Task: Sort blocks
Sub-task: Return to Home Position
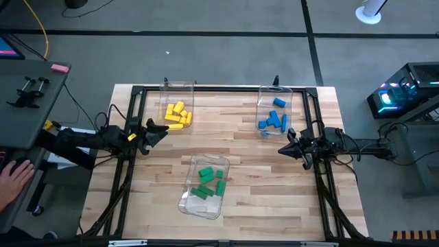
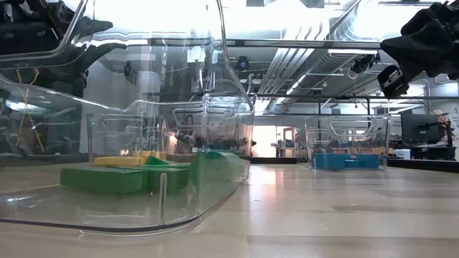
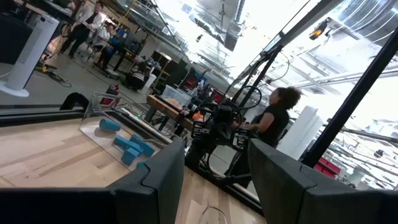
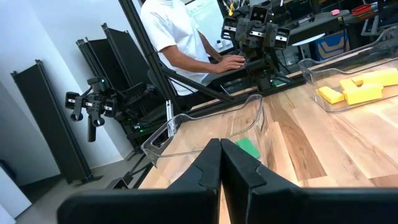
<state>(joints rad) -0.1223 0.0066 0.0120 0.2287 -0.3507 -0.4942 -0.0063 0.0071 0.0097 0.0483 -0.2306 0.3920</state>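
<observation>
**Both grippers empty, blocks grouped by colour in three bins**

The left gripper (image 1: 159, 130) hangs over the left side of the light wooden table (image 1: 240, 147). Its two dark fingers are apart and hold nothing, and it sits just on the near side of the far-left clear plastic bin (image 1: 177, 85). The right gripper (image 1: 285, 147) hangs over the right side with its fingers pressed together, also empty, pointing toward the middle. The small solid yellow blocks (image 1: 177, 114) lie in the far-left bin. The blue blocks (image 1: 274, 121) lie in the far-right clear plastic bin (image 1: 276, 89). The green blocks (image 1: 209, 182) lie in the near clear plastic bin (image 1: 193, 206), which sits askew at the middle. A person's hand (image 1: 14, 177) rests beside a dark desk (image 1: 27, 103) left of the table.
</observation>
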